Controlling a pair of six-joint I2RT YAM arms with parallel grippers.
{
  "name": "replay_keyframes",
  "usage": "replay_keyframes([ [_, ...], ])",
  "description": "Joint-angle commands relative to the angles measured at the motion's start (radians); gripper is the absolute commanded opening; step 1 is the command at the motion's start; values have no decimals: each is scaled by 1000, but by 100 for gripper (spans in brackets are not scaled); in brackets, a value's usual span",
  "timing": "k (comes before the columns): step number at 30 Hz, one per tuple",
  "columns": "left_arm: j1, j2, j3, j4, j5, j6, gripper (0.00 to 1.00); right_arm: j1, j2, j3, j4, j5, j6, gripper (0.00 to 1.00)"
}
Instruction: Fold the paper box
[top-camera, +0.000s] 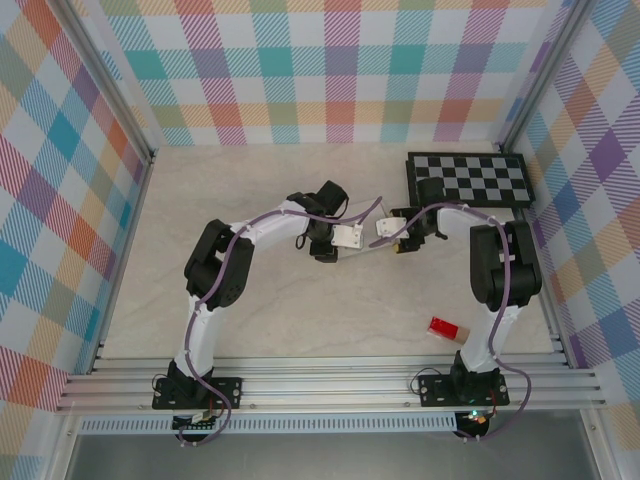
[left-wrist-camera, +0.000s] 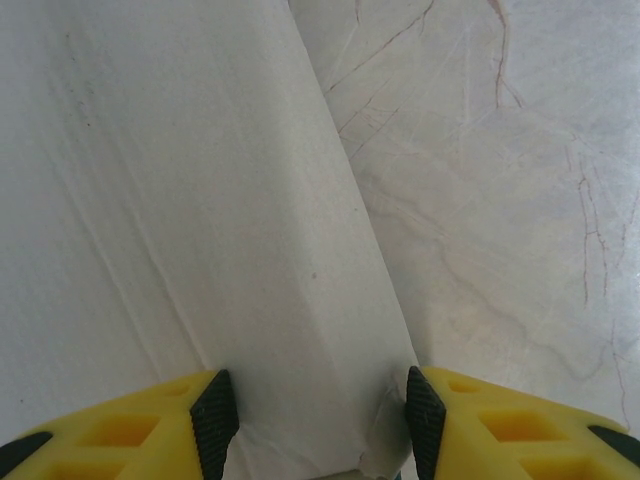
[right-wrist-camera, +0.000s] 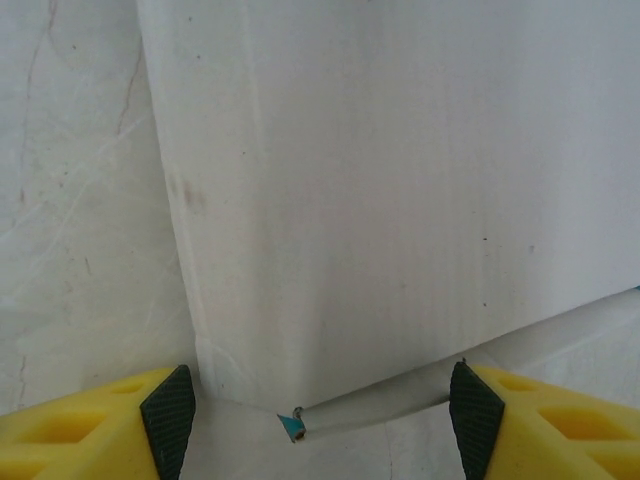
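The paper box (top-camera: 350, 237) lies white side out between the two arms, mid-table. My left gripper (top-camera: 338, 241) has its left end and my right gripper (top-camera: 394, 238) is open at its right end. In the left wrist view a folded ridge of the paper box (left-wrist-camera: 250, 250) runs down between the black pads, and my left gripper (left-wrist-camera: 320, 425) is shut on it. In the right wrist view a broad white panel of the paper box (right-wrist-camera: 400, 200) spans the jaws. My right gripper (right-wrist-camera: 320, 420) is open across it, one pad at the box's corner, the other against a flap edge. A small teal corner (right-wrist-camera: 293, 427) peeks out.
A black-and-white checkerboard (top-camera: 470, 180) lies at the back right, close behind the right arm. A small red block (top-camera: 445, 328) sits on the table near the right arm's base. Plaid walls enclose three sides, and aluminium rails (top-camera: 330, 385) run along the near edge.
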Motion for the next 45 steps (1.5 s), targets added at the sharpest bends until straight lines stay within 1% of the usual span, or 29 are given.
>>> replay_keyframes([
  [1,-4,92,-83,-132,-20,25,51,14,31,-26,49,9,-73,68],
  [3,-4,89,-91,-128,-16,30,50,27,36,-40,93,29,-70,64],
  [4,-6,92,-91,-128,-17,31,50,33,40,-42,103,38,-72,59],
  [6,-7,94,-96,-125,-19,33,50,48,48,-65,170,70,-80,37],
  [8,-9,93,-99,-121,-17,33,50,62,56,-98,248,97,-85,24],
  [10,-12,87,-107,-116,-10,38,50,80,63,-144,369,122,-85,14],
  [12,-12,84,-113,-116,-5,44,50,94,67,-172,435,137,-93,2],
  [13,-12,84,-115,-115,-7,43,50,98,68,-174,443,140,-90,0],
  [14,-12,83,-117,-113,-9,43,50,99,68,-173,443,139,-82,0],
  [15,-12,83,-117,-112,-12,43,50,98,66,-166,436,136,-57,3],
  [17,-9,80,-114,-111,-5,35,50,91,54,-132,378,125,8,13],
  [19,-4,78,-109,-112,5,26,50,74,25,-120,337,86,40,21],
  [21,0,78,-109,-115,1,24,50,50,-13,-119,303,43,64,33],
  [23,7,75,-112,-114,1,24,50,19,-59,-112,253,-4,98,35],
  [24,10,73,-115,-111,2,21,50,-1,-82,-102,213,-37,122,39],
  [27,17,65,-114,-106,8,15,50,-46,-149,-82,137,-109,183,43],
  [29,19,64,-107,-108,16,7,50,-63,-186,-67,103,-139,233,50],
  [32,22,58,-79,-116,36,-25,51,-64,-232,-54,51,-182,275,52],
  [34,25,45,-57,-112,61,-52,52,-64,-259,-53,34,-209,297,52],
  [37,31,13,-32,-101,101,-80,53,-64,-298,-72,45,-218,329,52],
  [41,38,-22,-4,-95,116,-102,55,-64,-323,-81,36,-222,357,54],
  [43,51,-45,6,-77,146,-137,56,-69,-318,-44,10,-253,447,54],
  [45,60,-74,3,-47,183,-178,57,-77,-294,38,-24,-283,604,51],
])
